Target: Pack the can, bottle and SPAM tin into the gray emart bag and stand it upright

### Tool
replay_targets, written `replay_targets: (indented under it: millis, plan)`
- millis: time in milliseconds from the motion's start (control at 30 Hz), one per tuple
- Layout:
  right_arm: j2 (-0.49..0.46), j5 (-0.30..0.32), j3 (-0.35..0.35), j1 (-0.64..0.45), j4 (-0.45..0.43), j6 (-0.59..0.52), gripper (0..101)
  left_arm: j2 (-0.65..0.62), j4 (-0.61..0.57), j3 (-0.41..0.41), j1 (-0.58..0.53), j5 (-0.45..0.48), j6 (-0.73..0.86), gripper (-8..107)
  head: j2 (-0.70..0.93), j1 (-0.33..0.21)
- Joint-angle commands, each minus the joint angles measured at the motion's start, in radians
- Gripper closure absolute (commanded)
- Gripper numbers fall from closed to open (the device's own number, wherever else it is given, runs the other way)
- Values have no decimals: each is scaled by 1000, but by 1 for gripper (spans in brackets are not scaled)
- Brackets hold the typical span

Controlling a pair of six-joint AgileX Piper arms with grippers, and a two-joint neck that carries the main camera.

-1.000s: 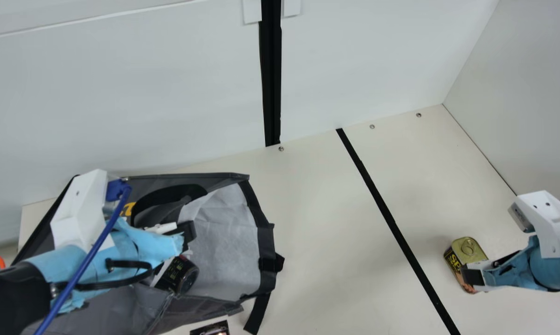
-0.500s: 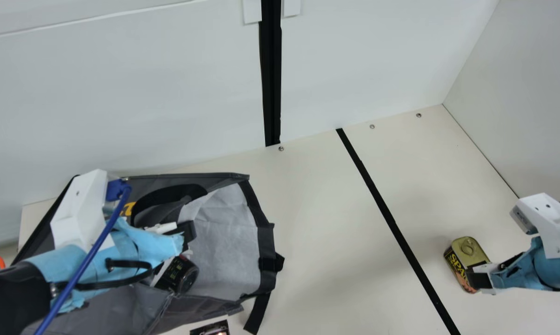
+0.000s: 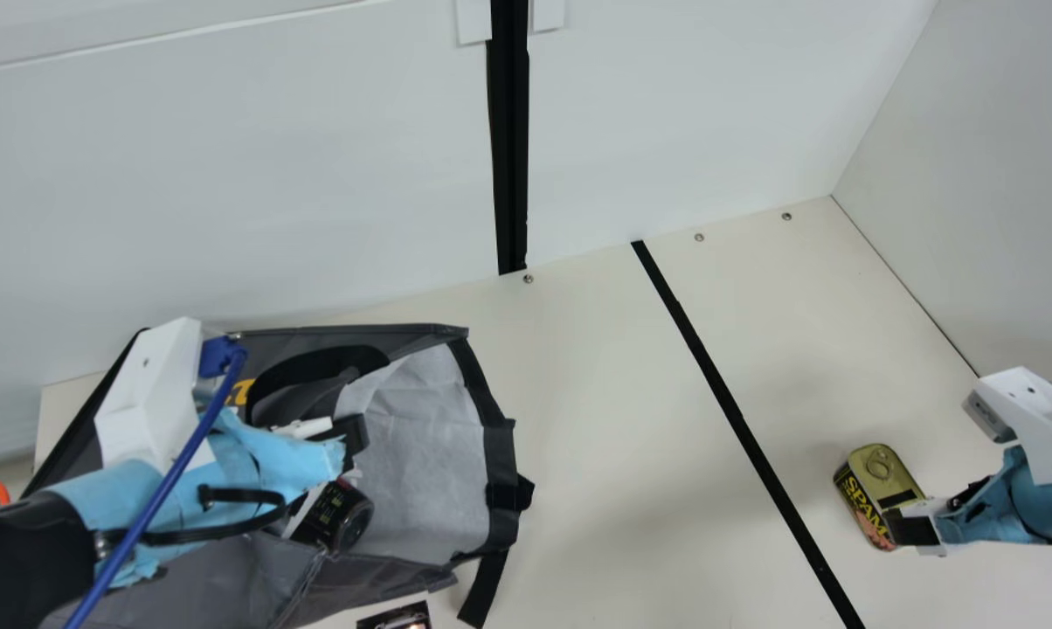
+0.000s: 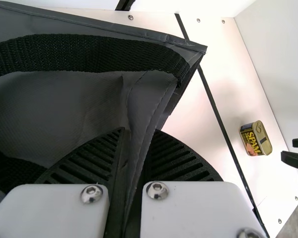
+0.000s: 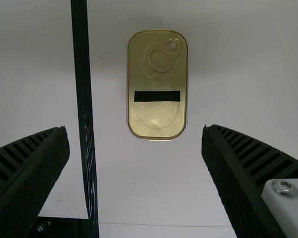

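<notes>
Lining up on the SPAM tin (image 5: 157, 119) looked like the current step. Tin stood on the table (image 3: 622, 437), right gripper (image 5: 135, 128) spread near it; left gripper (image 4: 139, 132) pinched the gray emart bag (image 3: 421, 454). Next move needed centering, then closing.

Over on the left we have the bag (image 3: 430, 454), lying on the table (image 3: 613, 489), its mouth facing right, a container (image 3: 342, 517) sitting in that mouth towards the near side. One handle (image 3: 316, 357) loops across the bag's upper face, and a strap (image 3: 484, 587) trails onto the table at its near right corner. Just nearer than the bag, another object (image 3: 395, 617). Across to the right now: tape (image 3: 725, 397) running from far to near, then the tin (image 3: 880, 465) upright beyond it. Far wall (image 3: 229, 192) behind, side wall (image 3: 998, 218) at right.
</notes>
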Motion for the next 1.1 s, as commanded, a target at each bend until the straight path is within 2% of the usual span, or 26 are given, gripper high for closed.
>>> replay_targets:
  millis: [0, 533, 1067]
  plan:
    - [10, 2, -2, 1, -3, -7, 6, 0, 0, 0, 0, 0, 0, 107, -2, -23]
    - [91, 2, -31, 22, -29, -35, 6, 0, 0, 0, 0, 0, 0, 107, -2, -23]
    - [143, 2, -50, 83, -52, 5, 6, 0, 0, 0, 0, 0, 0, 107, -2, -23]
